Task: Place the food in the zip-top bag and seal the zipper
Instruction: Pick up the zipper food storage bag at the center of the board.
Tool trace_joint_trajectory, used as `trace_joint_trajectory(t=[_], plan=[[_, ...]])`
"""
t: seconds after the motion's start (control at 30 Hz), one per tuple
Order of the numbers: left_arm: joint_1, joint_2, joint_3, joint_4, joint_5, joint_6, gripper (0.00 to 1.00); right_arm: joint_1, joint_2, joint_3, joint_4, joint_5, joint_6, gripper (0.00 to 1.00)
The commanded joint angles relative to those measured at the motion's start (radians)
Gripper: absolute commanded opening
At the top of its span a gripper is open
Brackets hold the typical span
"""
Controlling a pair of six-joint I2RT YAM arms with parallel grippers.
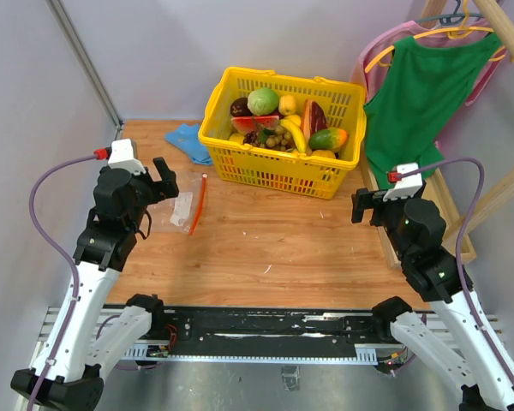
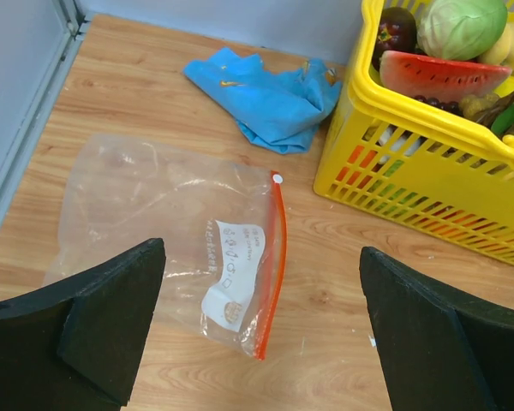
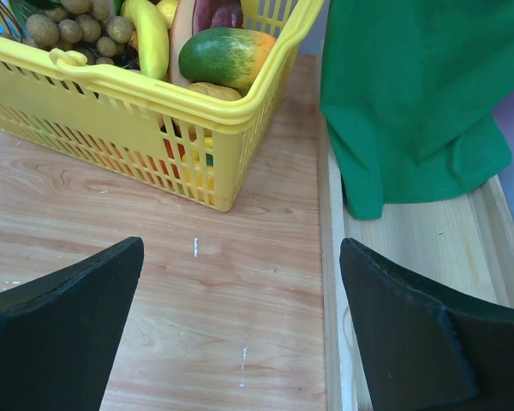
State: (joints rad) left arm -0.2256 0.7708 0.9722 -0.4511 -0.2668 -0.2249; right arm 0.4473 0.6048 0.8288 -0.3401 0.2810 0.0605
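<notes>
Food (image 1: 283,128) fills the yellow basket (image 1: 265,177); we see the zip-top bag (image 2: 146,214) flat on the table (image 1: 283,248) below our left gripper (image 2: 261,257), zipper (image 2: 275,248) between its parted fingers (image 2: 94,325). Our right gripper (image 3: 242,248) gapes beside the basket.

**Other Things on the Table**

A big yellow basket (image 1: 274,174) sits at the far edge of the wooden worktop (image 1: 283,248), a bit right of the middle; inside it, near its left end, lies a red watermelon slice (image 1: 255,122); a dark purple grape bunch (image 1: 240,108) sits just in front of the slice; a crumpled blue cloth (image 1: 187,141) lies near the far left corner, just beside the basket's left wall; past the right edge a green shirt (image 1: 420,94) hangs on a yellow hanger (image 1: 463,32), with a pink garment behind it; the shirt's bottom rests on a pale wooden ledge (image 3: 428,248) that runs along the right edge.
</notes>
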Motion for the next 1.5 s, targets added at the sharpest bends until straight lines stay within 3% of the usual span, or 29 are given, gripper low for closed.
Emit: trace_joint_trajectory(t=[0.0,0.37,0.77,0.97,1.13,1.47], plan=[[-0.007,0.003,0.014,0.019,0.015,0.012,0.99,0.014,-0.021,-0.014,0.033,0.003,0.010,0.98],[-0.008,0.088,0.065,-0.033,0.052,0.049,0.99,0.014,-0.063,-0.045,0.038,0.005,0.020,0.98],[-0.009,0.360,0.173,-0.167,-0.038,0.086,0.99,0.014,-0.095,-0.089,0.046,0.029,0.024,0.98],[-0.100,0.459,0.162,-0.176,-0.153,0.074,0.98,0.014,-0.106,-0.126,0.064,0.023,0.009,0.98],[-0.226,0.544,0.128,-0.162,-0.337,0.055,0.97,0.014,-0.122,-0.171,0.092,0.021,0.009,0.98],[-0.378,0.772,0.111,-0.143,-0.637,0.003,0.92,0.014,-0.130,-0.211,0.128,0.035,0.002,0.98]])
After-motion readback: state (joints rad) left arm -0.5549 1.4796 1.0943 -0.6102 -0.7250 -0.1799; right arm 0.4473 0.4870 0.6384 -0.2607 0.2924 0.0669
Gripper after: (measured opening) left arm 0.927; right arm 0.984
